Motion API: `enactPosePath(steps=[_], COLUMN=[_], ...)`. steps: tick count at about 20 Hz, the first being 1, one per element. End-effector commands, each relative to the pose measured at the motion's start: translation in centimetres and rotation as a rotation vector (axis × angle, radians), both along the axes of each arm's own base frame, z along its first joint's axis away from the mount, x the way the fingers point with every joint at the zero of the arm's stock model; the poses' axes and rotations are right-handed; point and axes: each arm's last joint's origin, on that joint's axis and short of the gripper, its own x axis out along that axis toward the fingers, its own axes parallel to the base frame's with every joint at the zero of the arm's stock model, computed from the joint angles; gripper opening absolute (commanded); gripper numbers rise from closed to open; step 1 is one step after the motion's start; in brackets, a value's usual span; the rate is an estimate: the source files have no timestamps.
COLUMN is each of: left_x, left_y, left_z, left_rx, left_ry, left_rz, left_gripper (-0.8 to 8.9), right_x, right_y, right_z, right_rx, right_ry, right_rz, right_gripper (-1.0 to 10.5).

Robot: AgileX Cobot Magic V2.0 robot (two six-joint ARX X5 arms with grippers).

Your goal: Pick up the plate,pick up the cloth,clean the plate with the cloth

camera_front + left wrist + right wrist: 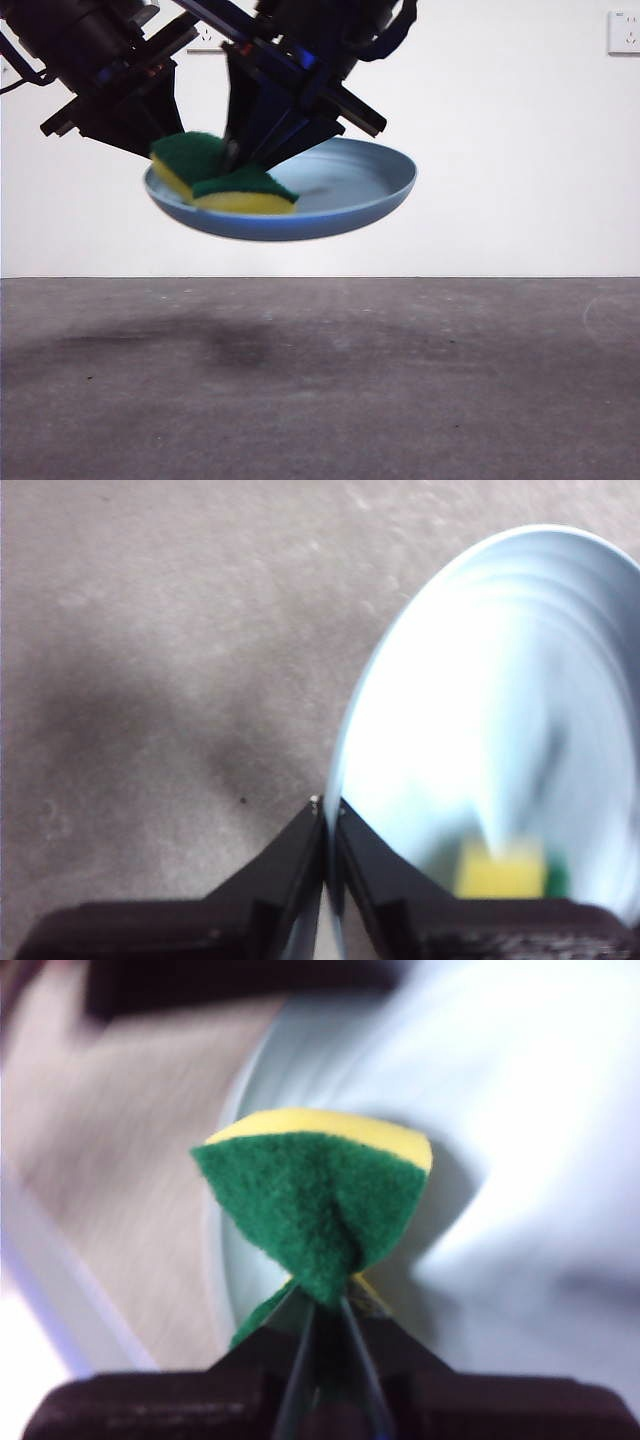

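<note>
The grey counter (pixel 320 400) lies nearest, with a dark shadow cast on it below the plate (pixel 340 195). The light-blue plate is held clear above the counter, tilted, its rim pinched between the narrowed jaws of the left hand (pixel 328 815). The cloth (pixel 225 175), a yellow sponge with a green scouring layer, is squeezed and folded between the jaws of the right hand (pixel 325 1305) and pressed against the plate's inner face near the gripped rim. A white wall (pixel 520 150) is seen behind the plate.
</note>
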Motion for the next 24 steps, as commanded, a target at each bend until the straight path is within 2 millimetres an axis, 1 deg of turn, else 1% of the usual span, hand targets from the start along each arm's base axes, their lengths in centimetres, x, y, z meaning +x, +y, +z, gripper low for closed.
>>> enactPosePath(steps=[1,2,4,5,6,8,11,13,17,18,20,22,24], left_x=[0.0,-0.1,-0.6,-0.9,-1.1,-1.4,-1.6,-1.7,-1.6,-1.5,-1.1,-0.6,-0.4], left_y=[0.4,0.5,0.7,0.8,0.8,0.7,0.3,-0.1,-0.6,-0.7,-0.7,-0.5,-0.6], left_z=[-0.1,-0.3,-0.7,-0.9,-1.1,-1.2,-1.1,-0.9,-0.7,-0.6,-0.3,0.0,0.1], left_rx=[-0.01,0.001,0.047,0.063,0.074,0.046,-0.034,-0.073,-0.095,-0.099,-0.123,-0.12,-0.118], left_ry=[0.025,0.047,0.093,0.121,0.14,0.175,0.199,0.197,0.164,0.152,0.119,0.073,0.053], left_rz=[0.021,0.022,-0.009,-0.026,-0.043,-0.086,-0.16,-0.199,-0.208,-0.209,-0.187,-0.139,-0.107], left_gripper=[-0.08,-0.08,-0.08,-0.08,-0.08,-0.08,-0.08,-0.08,-0.08,-0.08,-0.08,-0.08,-0.08], right_x=[-0.6,-0.7,-0.7,-0.3,0.1,1.2,2.4,2.9,2.8,2.5,1.6,0.4,-0.6], right_y=[-0.4,-0.9,-1.9,-2.5,-2.8,-3.1,-2.8,-2.2,-1.0,-0.7,-0.2,0.0,-0.3], right_z=[-1.3,-1.6,-1.9,-1.9,-1.8,-1.6,-1.0,-0.6,0.2,0.2,-0.1,-0.6,-1.2], right_rx=[-0.124,-0.212,-0.402,-0.475,-0.506,-0.472,-0.295,-0.143,0.066,0.089,0.063,0.001,-0.096], right_ry=[0.05,0.036,-0.051,-0.116,-0.156,-0.19,-0.182,-0.154,-0.084,-0.065,-0.028,0.023,0.078], right_rz=[0.015,-0.003,-0.099,-0.165,-0.21,-0.262,-0.273,-0.234,-0.124,-0.097,-0.061,-0.03,0.005], right_gripper=[-0.1,-0.1,-0.1,-0.1,-0.1,-0.1,-0.1,-0.1,-0.1,-0.1,-0.1,-0.1,-0.1])
